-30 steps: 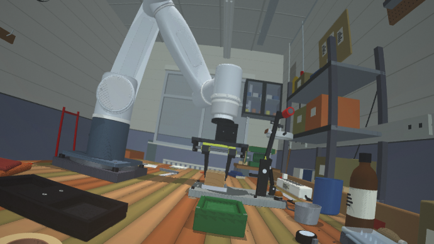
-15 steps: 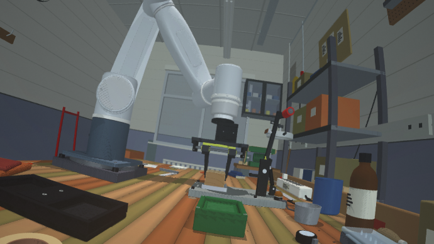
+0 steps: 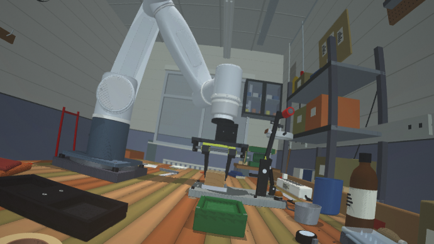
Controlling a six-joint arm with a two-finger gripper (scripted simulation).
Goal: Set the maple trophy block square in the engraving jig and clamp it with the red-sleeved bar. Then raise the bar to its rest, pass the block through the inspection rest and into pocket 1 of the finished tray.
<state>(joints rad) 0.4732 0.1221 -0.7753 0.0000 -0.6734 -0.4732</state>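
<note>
In the middle of the bench lies the grey engraving jig (image 3: 234, 194). The maple trophy block (image 3: 215, 180) sits on the jig's left part. At the jig's right end a black post carries the clamp bar (image 3: 273, 138), which stands raised, its red sleeve (image 3: 288, 112) at the top. The black finished tray (image 3: 53, 201) lies at the near left of the bench. My gripper (image 3: 215, 176) points straight down over the jig, with a finger on each side of the block. It is closed on the maple block.
A green box (image 3: 220, 215) stands just in front of the jig. To the right are a metal cup (image 3: 304, 213), a blue can (image 3: 327, 195), a brown bottle (image 3: 363, 191) and a white power strip (image 3: 294, 187). A shelf unit (image 3: 336, 103) rises behind them.
</note>
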